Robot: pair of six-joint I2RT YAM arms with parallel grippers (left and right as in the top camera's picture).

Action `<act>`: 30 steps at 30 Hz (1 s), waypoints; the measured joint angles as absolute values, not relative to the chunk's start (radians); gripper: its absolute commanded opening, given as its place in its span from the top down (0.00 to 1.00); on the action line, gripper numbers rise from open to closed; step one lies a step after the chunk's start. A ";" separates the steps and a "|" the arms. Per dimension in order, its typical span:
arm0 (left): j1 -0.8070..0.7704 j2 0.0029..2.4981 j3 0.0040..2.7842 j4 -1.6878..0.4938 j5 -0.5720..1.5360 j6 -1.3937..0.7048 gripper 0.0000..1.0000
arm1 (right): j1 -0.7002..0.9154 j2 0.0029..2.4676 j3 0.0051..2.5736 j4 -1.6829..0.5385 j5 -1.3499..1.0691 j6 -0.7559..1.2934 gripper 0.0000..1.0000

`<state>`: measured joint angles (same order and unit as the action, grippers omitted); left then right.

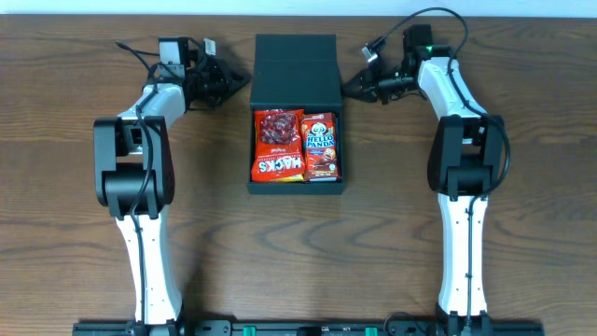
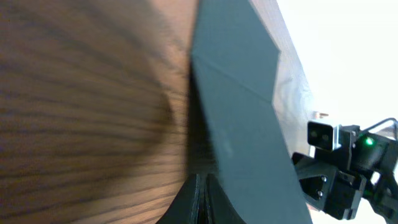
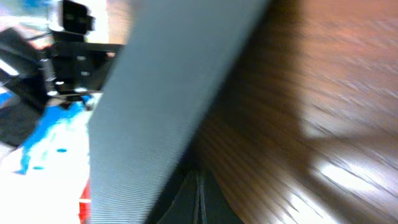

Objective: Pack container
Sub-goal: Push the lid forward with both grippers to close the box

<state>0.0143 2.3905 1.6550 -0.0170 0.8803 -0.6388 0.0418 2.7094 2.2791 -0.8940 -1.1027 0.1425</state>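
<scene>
Dark teal-black matte cardboard container is placed mid-way across the brown wooden table, flap lid open on the far side, with a red Hacks sweet bag and a red Hello Panda packet side by side inside. Left gripper and right gripper are both fully closed on nothing, tips just beside the flap's side edges; contact can't be confirmed. Lid closing is judged the step in hand: the flap should be pushed over evenly from both sides, so the hinge isn't twisted and the base isn't dragged.
</scene>
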 measured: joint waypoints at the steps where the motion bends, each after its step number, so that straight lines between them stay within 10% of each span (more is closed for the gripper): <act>1: 0.014 2.391 1.655 -0.004 0.888 -0.643 0.94 | 0.042 2.709 2.279 -0.876 -1.122 0.149 0.99; 30: 0.069 2.391 1.655 0.007 0.925 -0.680 0.94 | 0.045 2.709 2.276 -0.806 -1.231 0.203 0.99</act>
